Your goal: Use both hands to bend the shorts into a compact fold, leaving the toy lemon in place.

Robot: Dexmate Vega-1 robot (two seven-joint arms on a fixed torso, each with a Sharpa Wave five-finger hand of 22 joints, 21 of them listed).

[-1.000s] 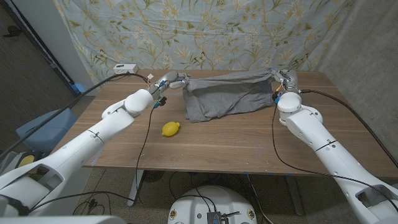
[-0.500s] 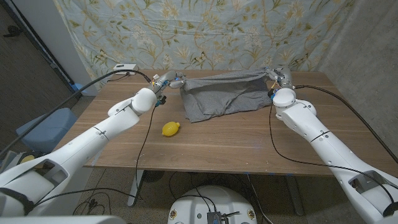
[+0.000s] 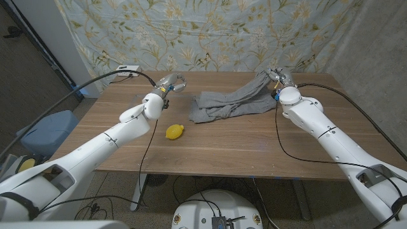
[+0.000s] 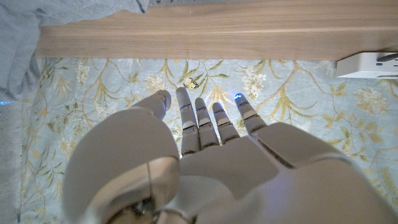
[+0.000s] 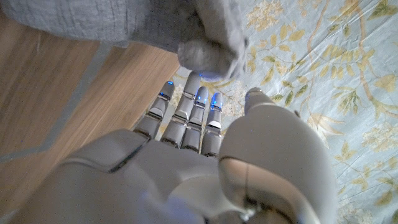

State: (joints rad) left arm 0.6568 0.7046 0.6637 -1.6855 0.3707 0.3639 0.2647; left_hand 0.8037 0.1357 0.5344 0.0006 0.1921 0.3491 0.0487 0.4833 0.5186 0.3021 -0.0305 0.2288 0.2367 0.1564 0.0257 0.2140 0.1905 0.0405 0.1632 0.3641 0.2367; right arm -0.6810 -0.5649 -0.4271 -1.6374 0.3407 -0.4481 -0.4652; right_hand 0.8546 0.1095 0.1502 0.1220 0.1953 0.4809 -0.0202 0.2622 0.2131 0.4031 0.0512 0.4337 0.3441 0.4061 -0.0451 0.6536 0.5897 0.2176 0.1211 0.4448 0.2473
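Behind the wooden worktop (image 3: 254, 143) hung a floral cloth backdrop (image 3: 210, 32), and on the far half of that worktop lay the shorts (image 3: 232, 105), a grey rumpled band running from near the middle up toward the far right, not yet a tidy fold. The toy lemon (image 3: 175, 131) sat nearer you, just off the left end of the cloth and apart from it.

Your right robot hand (image 3: 275, 77) was at the raised far-right corner of the shorts; in the right wrist view a bunched knot of fabric sat at its fingertips (image 5: 193, 84), so I judged it pinched, though the hold looked slight. Your left robot hand (image 3: 172, 81) hovered beside the far-left edge with fingers spread and nothing in them, well apart from the cloth.

The main risk, as I saw it: one corner held alone could slip free, or dragging it across would twist the fabric into a rope. Reaching in with the left arm for the near end passed close to the lemon, and a sweep of the cloth could nudge it.
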